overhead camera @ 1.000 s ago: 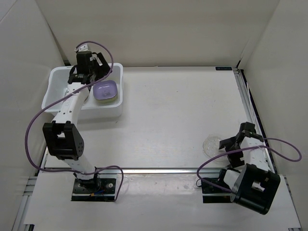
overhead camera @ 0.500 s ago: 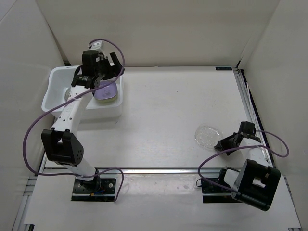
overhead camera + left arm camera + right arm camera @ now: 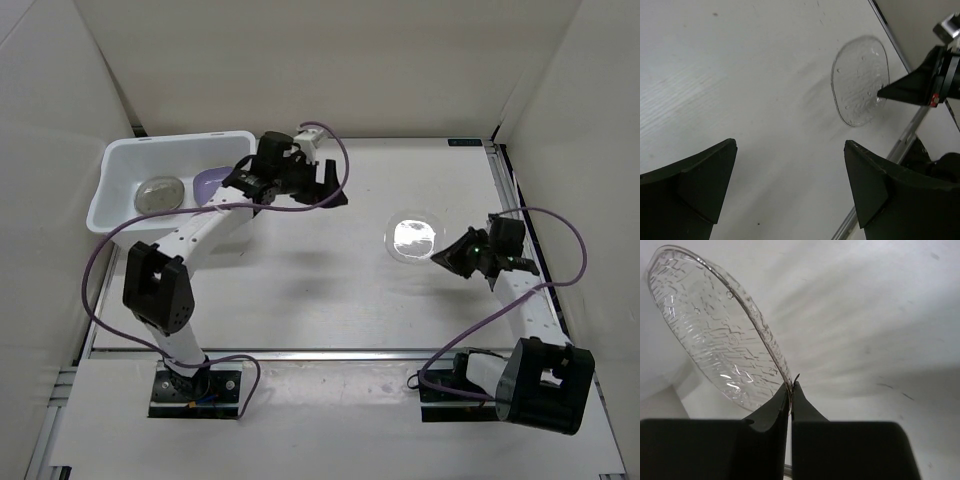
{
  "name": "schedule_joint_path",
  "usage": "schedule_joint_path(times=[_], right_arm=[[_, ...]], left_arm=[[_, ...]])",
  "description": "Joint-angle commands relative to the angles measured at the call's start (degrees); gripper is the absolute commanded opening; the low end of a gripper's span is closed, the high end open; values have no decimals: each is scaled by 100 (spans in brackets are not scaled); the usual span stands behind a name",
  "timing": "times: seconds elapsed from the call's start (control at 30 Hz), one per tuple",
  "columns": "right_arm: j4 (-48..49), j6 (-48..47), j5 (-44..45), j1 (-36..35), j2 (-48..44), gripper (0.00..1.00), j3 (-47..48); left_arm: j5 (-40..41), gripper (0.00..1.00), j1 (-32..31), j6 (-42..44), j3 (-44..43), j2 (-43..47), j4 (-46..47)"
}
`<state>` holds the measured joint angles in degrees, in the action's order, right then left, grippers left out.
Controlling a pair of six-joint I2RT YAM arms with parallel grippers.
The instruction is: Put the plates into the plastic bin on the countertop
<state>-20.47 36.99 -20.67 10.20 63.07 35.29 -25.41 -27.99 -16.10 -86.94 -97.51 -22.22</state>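
Note:
My right gripper (image 3: 441,256) is shut on the rim of a clear round plate (image 3: 413,238), which hangs tilted above the countertop (image 3: 330,280). The right wrist view shows the fingertips (image 3: 791,387) pinching the edge of the textured plate (image 3: 715,335). My left gripper (image 3: 326,186) stands open and empty, right of the plastic bin (image 3: 128,152). Seen from the left wrist, the open gripper (image 3: 790,145) hovers over bare surface, with the clear plate (image 3: 860,80) ahead of it. A greyish round plate (image 3: 158,192) and a purple plate (image 3: 210,184) lie in the bin.
Metal rails run along the right edge (image 3: 508,195) and the front edge (image 3: 300,353) of the countertop. White walls close in the left, back and right sides. Purple cables loop from both arms.
My right gripper shut on the clear plate's rim, lifted it and carried it away from the front right corner toward the middle. My left arm swung out of the bin to the right, still open.

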Motion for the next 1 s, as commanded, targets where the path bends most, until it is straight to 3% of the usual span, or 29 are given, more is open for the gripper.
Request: schedule_joint_path(times=[0.0, 0.2, 0.43, 0.53, 0.57, 0.63, 0.7, 0.77, 0.83, 0.87, 0.9, 0.97], right_arm=[[605, -201, -605, -324, 92, 0, 470], [921, -219, -518, -984, 653, 0, 1093], [1273, -201, -561, -1722, 1102, 0, 1428], [1274, -201, -500, -1898, 1251, 0, 1577], [1239, -219, -474, -1933, 1287, 0, 1612], [1238, -219, -465, -1969, 1374, 0, 1691], [1238, -288, -473, -2004, 1462, 1, 1762], [1221, -289, -482, -2039, 1559, 16, 1867], [1230, -254, -588, -2039, 1726, 41, 2060], [1238, -219, -605, -2039, 1779, 60, 2148], [1291, -254, -692, -2039, 1849, 99, 2306], [1273, -236, -615, -2039, 2025, 99, 2482]], left_arm=[[-342, 99, -242, -7, 63, -162, 121], [-588, 97, -611, -288, -95, -583, 393], [-413, 68, -664, -622, -218, -918, 499], [-237, 43, -647, -693, -236, -971, 499], [-149, 20, -647, -719, -201, -936, 499], [-26, 10, -620, -745, -184, -866, 499], [79, 10, -559, -763, -183, -831, 499], [289, 10, -515, -859, -166, -760, 499], [361, 10, -401, -939, -183, -655, 490], [379, 10, -331, -974, -183, -620, 569], [396, 10, -130, -1009, -201, -585, 552], [431, 10, 160, -1141, -218, -409, 569]])
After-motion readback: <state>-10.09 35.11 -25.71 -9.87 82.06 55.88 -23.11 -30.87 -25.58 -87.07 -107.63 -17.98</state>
